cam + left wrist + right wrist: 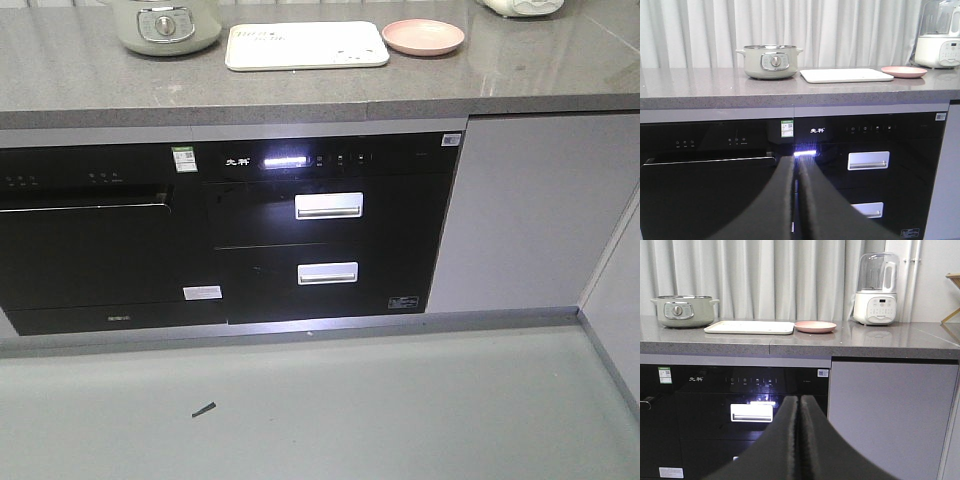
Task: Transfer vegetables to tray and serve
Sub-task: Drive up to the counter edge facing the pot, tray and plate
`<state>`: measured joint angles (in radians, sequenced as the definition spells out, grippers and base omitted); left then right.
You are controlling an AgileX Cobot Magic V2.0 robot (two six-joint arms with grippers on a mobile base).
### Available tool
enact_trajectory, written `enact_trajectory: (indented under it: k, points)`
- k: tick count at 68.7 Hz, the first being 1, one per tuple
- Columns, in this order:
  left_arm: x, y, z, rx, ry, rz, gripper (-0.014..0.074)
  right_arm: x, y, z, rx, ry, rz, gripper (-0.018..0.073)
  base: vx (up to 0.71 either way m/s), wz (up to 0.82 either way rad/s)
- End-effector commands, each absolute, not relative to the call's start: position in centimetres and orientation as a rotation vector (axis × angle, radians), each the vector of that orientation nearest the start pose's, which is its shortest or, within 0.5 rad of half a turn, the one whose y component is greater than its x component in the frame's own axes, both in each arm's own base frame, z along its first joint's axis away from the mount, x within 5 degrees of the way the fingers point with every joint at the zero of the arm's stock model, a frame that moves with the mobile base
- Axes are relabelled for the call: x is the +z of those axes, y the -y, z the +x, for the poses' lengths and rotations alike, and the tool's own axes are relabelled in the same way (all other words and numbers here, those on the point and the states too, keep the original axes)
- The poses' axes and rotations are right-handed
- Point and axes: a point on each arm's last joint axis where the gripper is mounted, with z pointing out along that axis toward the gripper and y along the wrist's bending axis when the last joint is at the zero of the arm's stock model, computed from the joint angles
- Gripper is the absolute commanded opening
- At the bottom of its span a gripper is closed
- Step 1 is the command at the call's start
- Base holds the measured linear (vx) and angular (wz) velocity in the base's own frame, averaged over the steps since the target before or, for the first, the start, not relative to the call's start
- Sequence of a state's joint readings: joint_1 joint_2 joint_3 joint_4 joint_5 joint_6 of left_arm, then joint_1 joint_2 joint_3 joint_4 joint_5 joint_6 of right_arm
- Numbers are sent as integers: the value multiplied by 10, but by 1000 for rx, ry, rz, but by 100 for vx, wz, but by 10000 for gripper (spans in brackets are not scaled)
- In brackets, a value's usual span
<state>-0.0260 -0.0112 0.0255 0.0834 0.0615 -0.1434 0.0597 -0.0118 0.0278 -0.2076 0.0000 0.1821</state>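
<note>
The left tool [795,165] has its two black fingers pressed together along a thin seam, with nothing between them. The right tool [799,402] is closed in the same way and also holds nothing. Both fill the bottom of their wrist views and are cut off by the lower edge.

A small dark scrap [204,409] lies on the grey floor [300,410]. Behind it stands a black appliance front [330,230] with two silver drawer handles and a lit strip. Beside the strip are two white characters [235,161], too small to read with certainty. A green-and-white sticker [183,157] carries a code, and a white label [202,292] lower down is illegible.

On the grey stone desk [80,70] the cream tray [306,45] lies flat. The print at its corners is blurred. It sits between a pale green pot [165,25], whose inside is hidden, and a pink plate [423,36] just beside it. Farther right stands a white blender [875,290], its button markings unreadable, in front of a pale curtain [765,275].
</note>
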Motion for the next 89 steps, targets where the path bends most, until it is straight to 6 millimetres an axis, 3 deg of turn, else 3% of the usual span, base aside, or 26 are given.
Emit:
enact_trajectory:
  k: [1, 89]
  points:
    - [198, 2, 56, -74, -1499, -24, -6, 205, -5, 57, 29, -1449, -81, -3, 11, 2]
    - [198, 2, 56, -74, -1499, -24, -6, 205, -5, 57, 29, -1449, -81, -3, 12, 1]
